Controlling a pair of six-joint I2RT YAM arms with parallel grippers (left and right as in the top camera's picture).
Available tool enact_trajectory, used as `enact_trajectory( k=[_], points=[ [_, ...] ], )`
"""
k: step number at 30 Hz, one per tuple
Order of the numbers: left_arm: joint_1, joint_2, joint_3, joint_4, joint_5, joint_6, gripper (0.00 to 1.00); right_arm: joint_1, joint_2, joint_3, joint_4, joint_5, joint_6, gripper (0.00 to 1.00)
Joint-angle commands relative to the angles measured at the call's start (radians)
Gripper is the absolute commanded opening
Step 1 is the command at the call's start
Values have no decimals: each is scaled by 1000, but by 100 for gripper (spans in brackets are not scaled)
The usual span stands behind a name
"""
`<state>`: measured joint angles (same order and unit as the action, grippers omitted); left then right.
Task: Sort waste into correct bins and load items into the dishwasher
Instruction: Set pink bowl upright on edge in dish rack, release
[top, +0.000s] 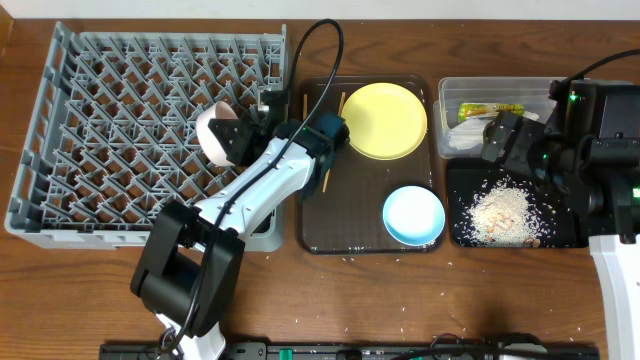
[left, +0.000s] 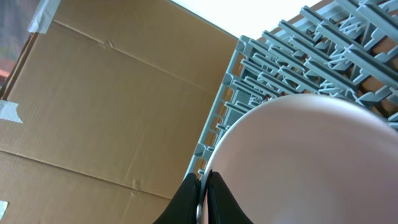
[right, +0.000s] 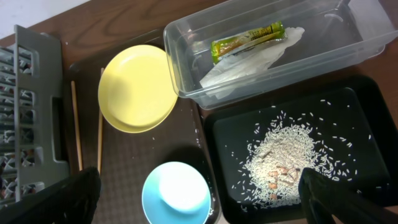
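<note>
The dish rack (top: 120, 120) filling the upper left of the overhead view is plain grey, its base an open lattice of crossing diagonals. The white bowl (top: 213, 140) at the rack's right edge has a pinkish cast, perhaps only from the light. At centre frame the serving tray (top: 330, 225) is dark brown. On it are a yellow plate (top: 385, 120), a light blue bowl (top: 414, 215) with a paler centre, and pale wooden chopsticks (right: 76, 124). At the right, the clear tub (top: 495, 85) shows a yellow-green wrapper (top: 490, 110) and a white napkin (right: 249, 62). The glossy black tray (top: 460, 195) is speckled with whitish rice (top: 500, 212) and a few tan bits. The bench (top: 400, 300) is brown woodgrain.
</note>
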<state>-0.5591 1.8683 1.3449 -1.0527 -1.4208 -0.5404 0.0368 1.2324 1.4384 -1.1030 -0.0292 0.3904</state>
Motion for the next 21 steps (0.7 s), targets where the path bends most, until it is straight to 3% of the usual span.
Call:
enact_trajectory(
  k=[1,21],
  points=[
    [0,4,-6,-10,-20,16,7,-10,-1,-3,0,6,9,99],
    [19,4,-100,34,-112,-13,7,-10,-1,-3,0,6,9,99]
  ],
)
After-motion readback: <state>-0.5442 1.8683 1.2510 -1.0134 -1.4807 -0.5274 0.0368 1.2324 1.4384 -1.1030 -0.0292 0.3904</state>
